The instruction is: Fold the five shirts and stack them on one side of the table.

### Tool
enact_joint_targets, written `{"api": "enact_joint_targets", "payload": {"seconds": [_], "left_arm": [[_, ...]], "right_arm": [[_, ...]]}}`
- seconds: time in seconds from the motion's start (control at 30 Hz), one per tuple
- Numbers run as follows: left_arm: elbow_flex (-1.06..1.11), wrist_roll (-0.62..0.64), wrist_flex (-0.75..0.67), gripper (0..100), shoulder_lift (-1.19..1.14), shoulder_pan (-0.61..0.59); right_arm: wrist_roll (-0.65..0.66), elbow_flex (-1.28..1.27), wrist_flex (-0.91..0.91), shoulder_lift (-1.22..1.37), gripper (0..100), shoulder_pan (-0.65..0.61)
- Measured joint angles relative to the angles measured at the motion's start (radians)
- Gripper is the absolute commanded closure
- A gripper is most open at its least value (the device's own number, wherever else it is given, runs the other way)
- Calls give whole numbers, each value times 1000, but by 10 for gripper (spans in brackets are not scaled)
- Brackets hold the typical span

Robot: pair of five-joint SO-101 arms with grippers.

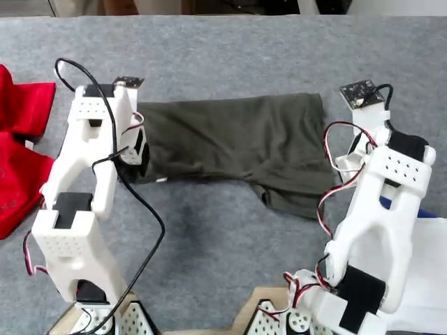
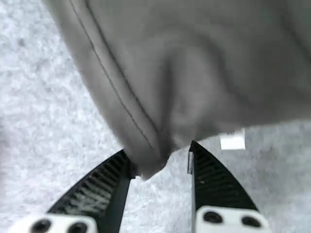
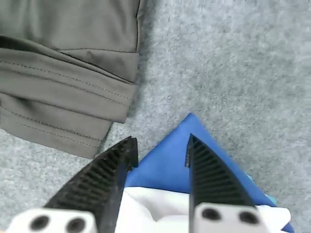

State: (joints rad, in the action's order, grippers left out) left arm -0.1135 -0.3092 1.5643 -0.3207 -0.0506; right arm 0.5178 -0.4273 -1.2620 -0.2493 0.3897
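While its ribbed black fingers [image 2: 97, 189] are standing apart around a bunched, stitched hem, the left end effector [image 2: 159, 154] is straddling the soft olive shirt [image 1: 237, 143], which is lying creased across the fuzzy grey counter [image 1: 209, 56]. The right end effector [image 3: 160, 145] is hovering released over a smooth, pointed blue cloth [image 3: 165, 167].

White perforated arm shells [image 1: 70, 237], black servos [image 1: 360, 293], red-white-black cables [image 1: 323, 209]; left hand [image 2: 159, 148], right hand [image 3: 161, 140]: black ribbed fingers [image 2: 97, 187], white screwed bases [image 2: 53, 224].

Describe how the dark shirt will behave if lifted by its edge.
The shirt is probably floppy: it lies creased and bunched, so it would likely drape from the left hand. It looks thin, so likely light. Pushed, it may wrinkle on the table.
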Motion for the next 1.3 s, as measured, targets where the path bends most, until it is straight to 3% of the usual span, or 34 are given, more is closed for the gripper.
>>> {"api": "enact_joint_targets", "payload": {"seconds": [0.17, 0.23, 0.3, 0.43, 0.7, 0.93, 1.3], "left_arm": [[-147, -34, 95, 833, 57, -35], [-216, -31, 98, 833, 61, -71], [-256, 29, 77, 853, 61, -100], [-270, 212, 3, 987, 44, -112], [-275, 454, -207, 980, -176, -25], [-275, 456, -235, 981, -213, 8], [-288, 405, -219, 981, -213, 8]], "right_arm": [[-94, 87, -31, 55, 836, -150], [-141, 141, -44, 115, 917, -229], [-196, 199, -46, 181, 995, -292], [-273, 302, -48, 298, 984, -358], [-377, 350, -29, 479, 984, -365], [-377, 351, 2, 548, 993, -365], [-258, 299, -20, 548, 993, -350]]}}
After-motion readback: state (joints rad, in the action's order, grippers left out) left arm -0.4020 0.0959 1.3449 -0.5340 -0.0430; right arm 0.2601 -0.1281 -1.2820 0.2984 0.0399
